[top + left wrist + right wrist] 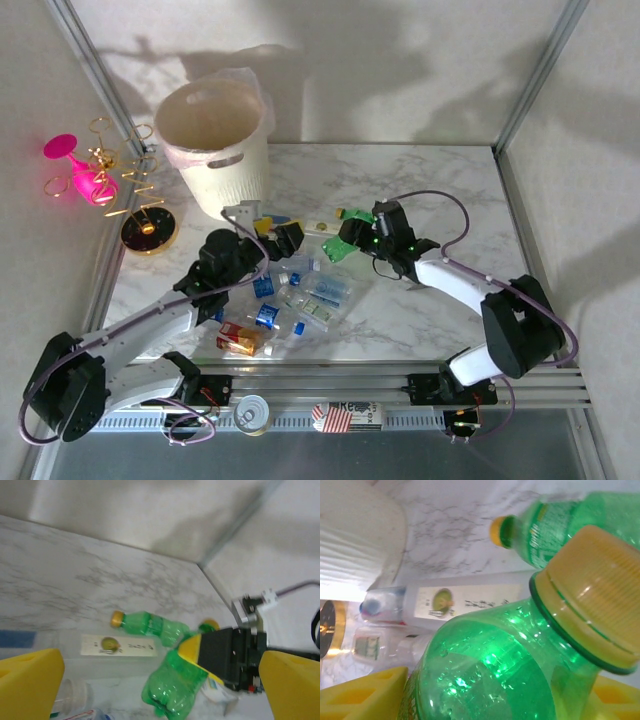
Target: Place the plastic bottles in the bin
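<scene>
So, the right gripper (349,242) is clamped on a green bottle (485,675) with a yellow cap (590,592) — the bottle sits tilted between its yellow fingers (365,695), over the middle of the marble table (430,190). Cannot tell whether the bottle's base touches the table. The left gripper (277,233) hangs just to the left of it, yellow pads (27,680) spread wide, gripping nothing. A second green bottle (150,624) lies on its side just behind the held one, yellow cap pointing left in the left wrist view. A clear bottle (120,646) with a white label lies flat right beside it. Nearer the arm bases a loose cluster of bottles (300,295) lies on the table — blue-labelled ones, clear ones, and a red-labelled bottle (238,338) closest to the near edge. The bin (235,180) stands upright at the far left of the table, near the left gripper and well apart from the held bottle.
</scene>
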Available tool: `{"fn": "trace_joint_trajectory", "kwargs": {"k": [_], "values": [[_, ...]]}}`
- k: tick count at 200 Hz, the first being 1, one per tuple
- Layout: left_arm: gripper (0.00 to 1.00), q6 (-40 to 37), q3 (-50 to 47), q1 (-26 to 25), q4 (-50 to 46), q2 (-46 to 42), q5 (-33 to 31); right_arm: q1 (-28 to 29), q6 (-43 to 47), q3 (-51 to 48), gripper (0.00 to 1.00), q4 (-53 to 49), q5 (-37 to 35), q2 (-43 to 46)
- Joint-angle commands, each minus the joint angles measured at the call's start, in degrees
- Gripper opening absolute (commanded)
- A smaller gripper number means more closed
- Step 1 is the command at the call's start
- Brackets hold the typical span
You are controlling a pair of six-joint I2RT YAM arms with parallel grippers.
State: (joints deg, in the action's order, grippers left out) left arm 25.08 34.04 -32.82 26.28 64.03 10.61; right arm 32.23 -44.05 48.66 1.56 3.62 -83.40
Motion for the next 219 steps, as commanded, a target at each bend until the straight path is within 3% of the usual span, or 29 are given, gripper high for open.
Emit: {"fn": "trace_joint_trajectory", "kwargs": {"k": [1, 49, 123, 154, 175, 219], "values": [[1.00, -7.5, 4.5, 0.6, -5.8, 3.4, 13.6, -0.2, 8.0, 2.8, 0.52, -2.6, 3.2, 3.4], [0.99, -7.3, 6.7, 0.1, -4.2, 9.8, 21.9, -0.2, 10.8, 5.8, 0.52, -3.6, 10.7, 6.4], [1.00, -8.7, 11.9, -2.4, -6.7, 15.4, 23.7, -0.3, 11.5, 8.3, 0.51, -3.1, 20.1, 6.7], [0.98, -8.5, 12.5, -2.7, -6.6, 16.9, 22.8, -0.3, 11.4, 7.6, 0.51, -2.9, 20.8, 7.5], [0.93, -8.1, 12.7, -2.7, -5.7, 17.3, 22.2, -0.3, 11.2, 7.0, 0.51, -2.5, 21.3, 8.0], [0.69, -7.5, 13.0, -2.8, -5.0, 17.2, 22.3, -0.3, 10.6, 5.9, 0.51, -1.5, 21.8, 8.3]]}}
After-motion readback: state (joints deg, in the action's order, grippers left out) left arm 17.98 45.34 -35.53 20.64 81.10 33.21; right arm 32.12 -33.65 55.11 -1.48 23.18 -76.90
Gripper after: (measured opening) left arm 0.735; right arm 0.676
